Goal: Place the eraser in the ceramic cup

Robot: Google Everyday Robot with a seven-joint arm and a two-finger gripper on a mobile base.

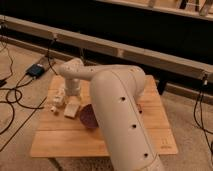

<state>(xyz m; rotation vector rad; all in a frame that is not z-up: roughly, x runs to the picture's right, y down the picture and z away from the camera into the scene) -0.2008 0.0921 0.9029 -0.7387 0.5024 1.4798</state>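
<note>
On the left half of the wooden bench (70, 145), one pale eraser (71, 108) lies just beside one dark purple bowl (88, 116), one white ceramic cup (60, 95) stands near its left, and the single end effector (73, 95) hangs just above the eraser, its grip impossible to tell.

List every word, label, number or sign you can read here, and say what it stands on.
No text can be read: nothing legible shows on the robot arm, the gripper low over the left side of the wooden table, the eraser near it, or the dark purple bowl.
</note>
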